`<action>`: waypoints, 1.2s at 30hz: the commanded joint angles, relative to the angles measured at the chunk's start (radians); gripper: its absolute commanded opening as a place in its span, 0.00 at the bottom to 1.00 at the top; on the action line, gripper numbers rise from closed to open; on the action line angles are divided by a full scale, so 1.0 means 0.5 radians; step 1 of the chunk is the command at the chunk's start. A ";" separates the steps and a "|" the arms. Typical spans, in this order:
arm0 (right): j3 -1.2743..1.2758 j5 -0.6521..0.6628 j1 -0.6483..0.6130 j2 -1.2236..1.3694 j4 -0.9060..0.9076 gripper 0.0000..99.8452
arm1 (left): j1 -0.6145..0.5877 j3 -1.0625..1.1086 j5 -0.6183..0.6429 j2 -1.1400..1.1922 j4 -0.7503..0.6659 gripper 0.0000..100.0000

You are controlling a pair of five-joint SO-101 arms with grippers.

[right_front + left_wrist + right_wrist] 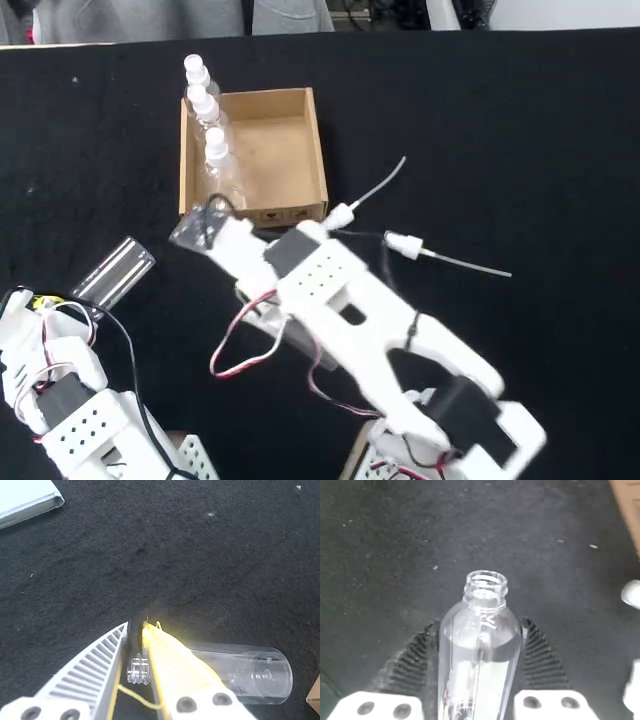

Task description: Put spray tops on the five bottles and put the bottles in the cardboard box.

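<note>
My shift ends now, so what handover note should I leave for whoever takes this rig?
Left claw: shut on nothing, above an uncapped bottle lying on its side.
Right claw: shut on a second uncapped bottle, near the cardboard box.
Done: three topped bottles stand along one box wall, apparently inside.
Left: two spray tops lie on the table beside the box; fit them, then box both bottles.

High view looks down over table (560, 120); both wrist views close above it
</note>
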 commanded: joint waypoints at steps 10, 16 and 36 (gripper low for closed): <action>-0.017 0.258 0.721 -0.539 0.040 0.09 | -0.008 -0.124 -0.015 -0.028 -0.043 0.04; -0.008 0.255 1.059 -0.606 -0.110 0.09 | -0.005 -0.124 -0.015 -0.028 -0.043 0.04; 0.066 -0.405 1.792 -0.594 -0.666 0.09 | -0.020 -0.124 -0.015 -0.028 -0.043 0.04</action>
